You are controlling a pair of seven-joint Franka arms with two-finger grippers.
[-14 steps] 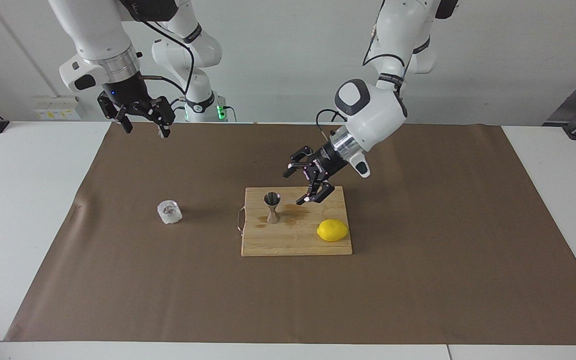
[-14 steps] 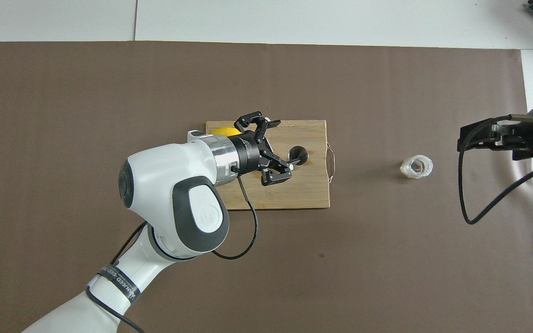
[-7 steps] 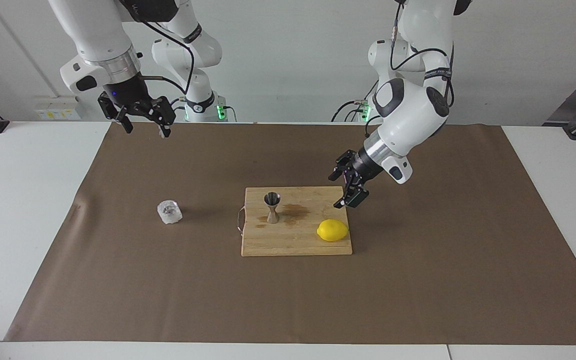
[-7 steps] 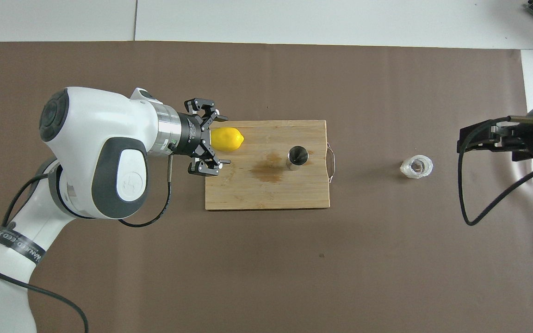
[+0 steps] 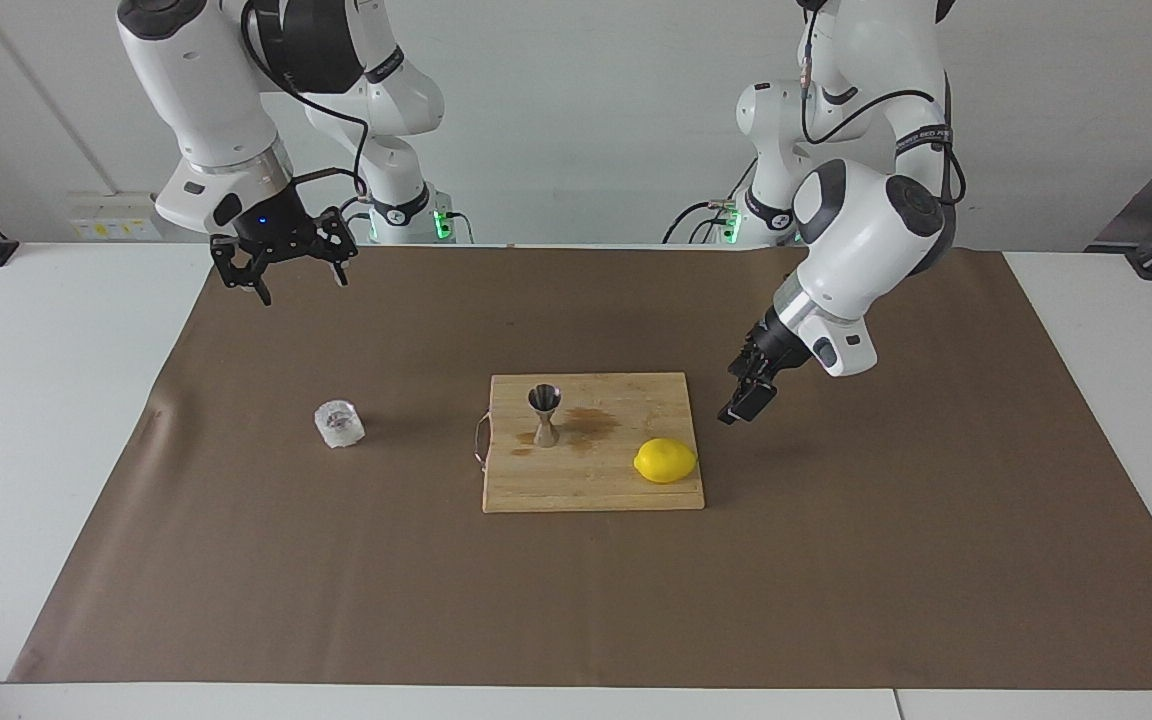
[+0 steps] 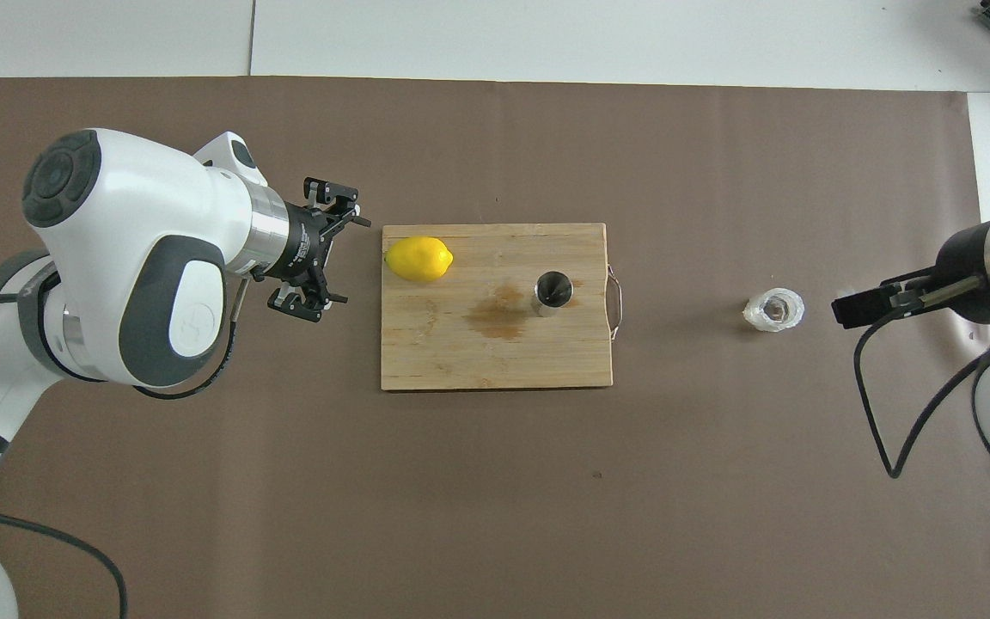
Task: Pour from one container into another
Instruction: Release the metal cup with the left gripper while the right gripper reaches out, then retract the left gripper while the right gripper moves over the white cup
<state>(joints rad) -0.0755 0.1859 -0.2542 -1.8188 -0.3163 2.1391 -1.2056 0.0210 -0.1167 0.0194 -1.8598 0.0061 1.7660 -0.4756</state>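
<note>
i see steel jigger upright on cutting board, glass tumbler on brown paper. left gripper over paper beside board, released, empty. right gripper over paper toward its own end, released, empty.

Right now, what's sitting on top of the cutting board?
On the cutting board stand the steel jigger, upright, and the lemon near the left arm's end. A brownish wet-looking stain lies beside the jigger. The jigger's contents cannot be seen.

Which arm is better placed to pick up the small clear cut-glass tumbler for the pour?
Probably the right. Its tool hangs open toward the same end of the table as the small clear cut-glass tumbler. The left tool, also open, hangs off the wooden cutting board near the yellow lemon.
</note>
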